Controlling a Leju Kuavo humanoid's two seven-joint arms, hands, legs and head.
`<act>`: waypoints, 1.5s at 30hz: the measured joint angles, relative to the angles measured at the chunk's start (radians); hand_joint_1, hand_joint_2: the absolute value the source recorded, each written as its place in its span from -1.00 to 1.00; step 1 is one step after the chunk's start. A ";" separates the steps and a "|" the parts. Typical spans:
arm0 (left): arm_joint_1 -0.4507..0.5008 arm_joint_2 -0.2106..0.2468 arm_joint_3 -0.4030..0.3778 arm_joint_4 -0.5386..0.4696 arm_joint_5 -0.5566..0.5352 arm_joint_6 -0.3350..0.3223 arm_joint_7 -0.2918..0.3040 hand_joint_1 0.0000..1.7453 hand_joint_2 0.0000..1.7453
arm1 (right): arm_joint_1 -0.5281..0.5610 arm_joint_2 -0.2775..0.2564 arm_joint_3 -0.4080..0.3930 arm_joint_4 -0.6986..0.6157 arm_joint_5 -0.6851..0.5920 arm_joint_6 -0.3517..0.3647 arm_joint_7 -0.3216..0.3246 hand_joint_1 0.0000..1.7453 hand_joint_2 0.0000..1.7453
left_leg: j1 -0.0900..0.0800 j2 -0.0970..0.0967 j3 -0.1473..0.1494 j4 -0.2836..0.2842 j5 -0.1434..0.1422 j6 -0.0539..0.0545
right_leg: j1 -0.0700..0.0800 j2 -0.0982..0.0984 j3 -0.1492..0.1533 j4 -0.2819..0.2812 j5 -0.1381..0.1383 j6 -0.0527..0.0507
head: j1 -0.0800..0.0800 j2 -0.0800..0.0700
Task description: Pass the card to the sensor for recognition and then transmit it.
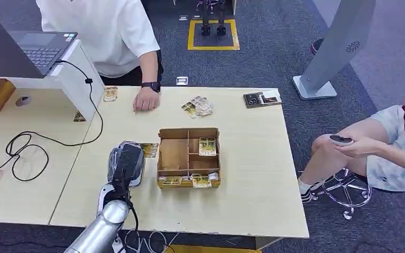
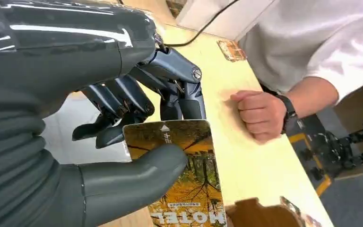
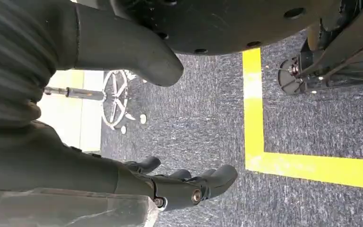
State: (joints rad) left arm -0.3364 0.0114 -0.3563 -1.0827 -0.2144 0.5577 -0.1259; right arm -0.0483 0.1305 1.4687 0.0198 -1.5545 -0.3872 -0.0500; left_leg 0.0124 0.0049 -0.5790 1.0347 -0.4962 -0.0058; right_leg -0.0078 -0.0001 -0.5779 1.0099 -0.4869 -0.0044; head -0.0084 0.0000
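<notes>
A: What is the left hand point(image 2: 123, 118) doing?

B: It pinches a yellow autumn-print hotel card point(image 2: 184, 175), the thick grey thumb pressed on the card's face and the darker fingers point(image 2: 118, 101) curled behind its top edge. From the head camera, that hand point(image 1: 125, 164) hangs over the pale wooden table point(image 1: 253, 195), just left of the brown cardboard divided box point(image 1: 189, 156).

A: And the box?

B: More cards of the same print sit in it: one in a far right compartment point(image 1: 207, 146), others along the near edge. A few loose ones lie beyond it on the table point(image 1: 198, 107).

A: Anyone near?

B: A person in a white shirt sits across the table, a fist point(image 1: 146, 99) resting on the top, a dark watch at the wrist.

A: The right hand?

B: The right hand point(image 3: 179, 182) hangs over grey carpet beside yellow floor tape point(image 3: 260, 142). Its fingers look loosely spread with nothing in them, though the angle is poor.
</notes>
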 joint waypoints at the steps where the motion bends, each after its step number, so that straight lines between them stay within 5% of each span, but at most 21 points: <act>1: -0.002 0.000 0.001 0.011 -0.005 0.002 0.002 1.00 1.00 | 0.000 0.000 0.000 0.000 0.000 0.001 0.000 -1.00 1.00 | 0.000 0.000 0.000 0.000 0.000 0.000 | 0.000 0.000 0.000 0.000 0.000 0.000 | 0.000 0.000; 20: -0.021 0.006 0.031 0.171 -0.104 0.052 0.026 1.00 1.00 | -0.002 -0.002 0.005 0.000 0.000 0.010 0.010 -1.00 1.00 | 0.000 0.000 0.000 0.000 0.000 0.000 | 0.000 0.000 0.000 0.000 0.000 0.000 | 0.000 0.000; 45: -0.066 0.009 0.143 0.283 -0.056 0.096 -0.012 1.00 1.00 | -0.002 -0.003 0.005 0.000 0.000 0.006 0.007 -1.00 1.00 | 0.000 0.000 0.000 0.000 0.000 0.000 | 0.000 0.000 0.001 0.000 0.000 0.000 | 0.000 0.000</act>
State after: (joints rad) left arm -0.4028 0.0202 -0.2129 -0.8000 -0.2701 0.6534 -0.1381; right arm -0.0508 0.1274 1.4736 0.0198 -1.5549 -0.3811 -0.0431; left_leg 0.0125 0.0050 -0.5785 1.0347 -0.4961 -0.0058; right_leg -0.0078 -0.0001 -0.5772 1.0102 -0.4868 -0.0044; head -0.0084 0.0000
